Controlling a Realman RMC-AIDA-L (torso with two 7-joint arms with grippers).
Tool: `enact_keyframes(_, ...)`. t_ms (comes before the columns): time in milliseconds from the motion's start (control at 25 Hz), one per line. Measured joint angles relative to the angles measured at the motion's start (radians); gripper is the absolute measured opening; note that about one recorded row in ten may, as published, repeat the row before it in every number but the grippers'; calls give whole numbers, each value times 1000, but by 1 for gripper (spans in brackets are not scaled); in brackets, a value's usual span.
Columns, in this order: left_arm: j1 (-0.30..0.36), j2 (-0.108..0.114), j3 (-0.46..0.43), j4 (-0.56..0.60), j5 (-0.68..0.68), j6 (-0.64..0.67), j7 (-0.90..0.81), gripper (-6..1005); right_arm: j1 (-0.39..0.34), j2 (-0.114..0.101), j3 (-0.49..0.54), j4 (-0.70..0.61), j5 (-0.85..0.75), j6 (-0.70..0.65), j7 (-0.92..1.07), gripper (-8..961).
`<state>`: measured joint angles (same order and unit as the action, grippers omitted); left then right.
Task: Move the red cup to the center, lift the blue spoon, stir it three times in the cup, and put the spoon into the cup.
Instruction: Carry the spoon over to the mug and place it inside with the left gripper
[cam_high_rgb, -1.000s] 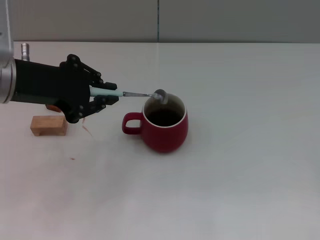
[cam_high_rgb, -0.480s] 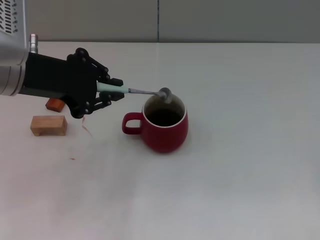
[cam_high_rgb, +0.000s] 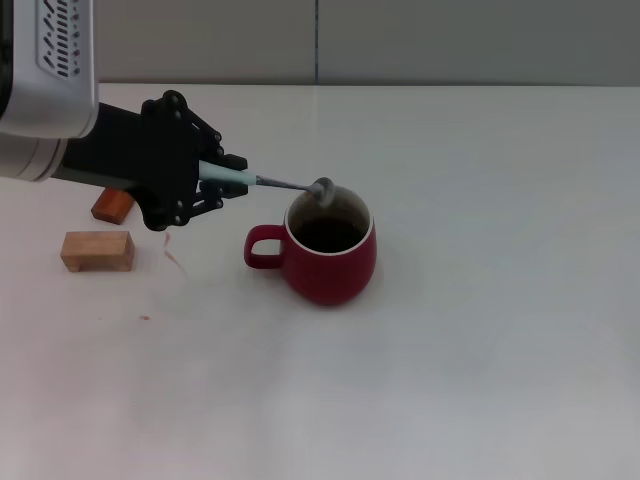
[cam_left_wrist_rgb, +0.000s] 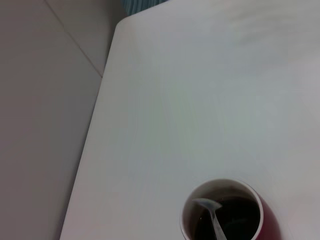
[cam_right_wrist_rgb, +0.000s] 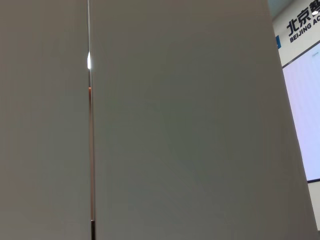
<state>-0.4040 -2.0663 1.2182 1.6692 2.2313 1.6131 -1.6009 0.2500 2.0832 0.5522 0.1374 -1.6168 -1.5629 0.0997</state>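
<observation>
The red cup (cam_high_rgb: 328, 252) stands near the middle of the white table (cam_high_rgb: 480, 320), handle toward the robot's left. My left gripper (cam_high_rgb: 214, 182) is to the left of the cup, shut on the pale blue handle of the blue spoon (cam_high_rgb: 268, 182). The spoon slants down toward the cup, and its grey bowl hovers at the cup's far rim, over the dark inside. The left wrist view looks down into the cup (cam_left_wrist_rgb: 222, 210), with the spoon's bowl (cam_left_wrist_rgb: 209, 207) just above the opening. The right gripper is out of view.
A light wooden block (cam_high_rgb: 97, 250) and a reddish-brown block (cam_high_rgb: 113, 205) lie on the table to the left, below and behind the left arm. The right wrist view shows grey wall panels, with a sign and a bright screen at the right.
The left arm has tilted a little, and the spoon with it. The spoon's bowl stays over the cup's far rim. The cup has not moved.
</observation>
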Motion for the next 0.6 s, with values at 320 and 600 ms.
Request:
enact_keyframes(320,-18,-2,73,46,64,1,-15,173,-1,0,0,-2,0,2,0,686)
enact_keyframes(600,-47,-3,132,68,165,-7,-35,172,-3,-1,0,-3,0,3,0,687)
